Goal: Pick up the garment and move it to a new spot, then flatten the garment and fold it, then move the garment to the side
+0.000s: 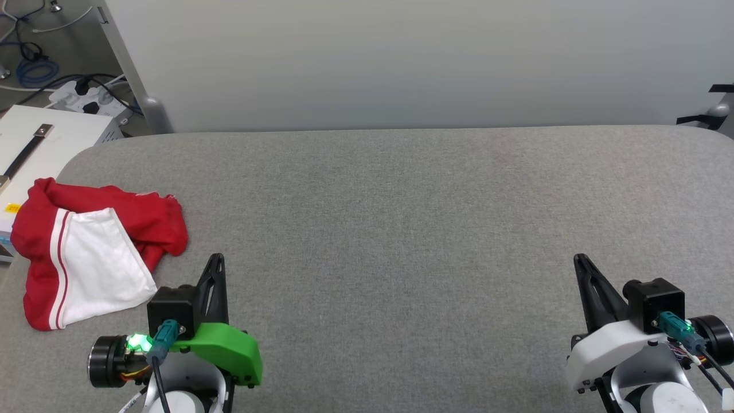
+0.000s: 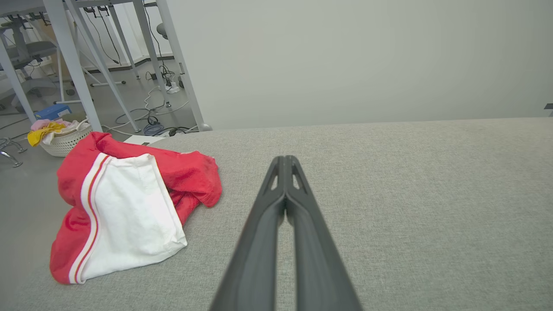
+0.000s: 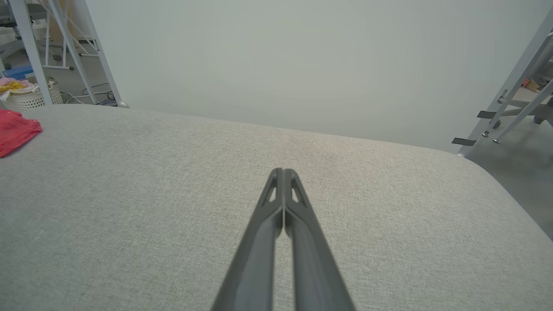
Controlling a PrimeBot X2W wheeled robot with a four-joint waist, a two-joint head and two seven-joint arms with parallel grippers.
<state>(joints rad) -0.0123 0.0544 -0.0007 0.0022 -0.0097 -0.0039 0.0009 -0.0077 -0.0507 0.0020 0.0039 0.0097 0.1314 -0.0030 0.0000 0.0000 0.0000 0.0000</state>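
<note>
The garment (image 1: pixel 86 252) is a red T-shirt with a white sleeve and striped trim, crumpled in a heap at the far left edge of the grey table (image 1: pixel 401 229). The left wrist view shows the garment (image 2: pixel 129 203) to the left of my fingers. A red corner of the garment (image 3: pixel 15 129) shows at the left edge of the right wrist view. My left gripper (image 1: pixel 217 259) is shut and empty, just right of the heap and apart from it. Low at the right, my right gripper (image 1: pixel 578 258) is shut and empty, far from the cloth.
A pale wall panel (image 1: pixel 401 63) stands behind the table. At the far left are a white box (image 1: pixel 34 143), a power strip and cables (image 1: pixel 86 97) on the floor. A white basket of cloths (image 2: pixel 62 136) stands on the floor beyond the table's left end.
</note>
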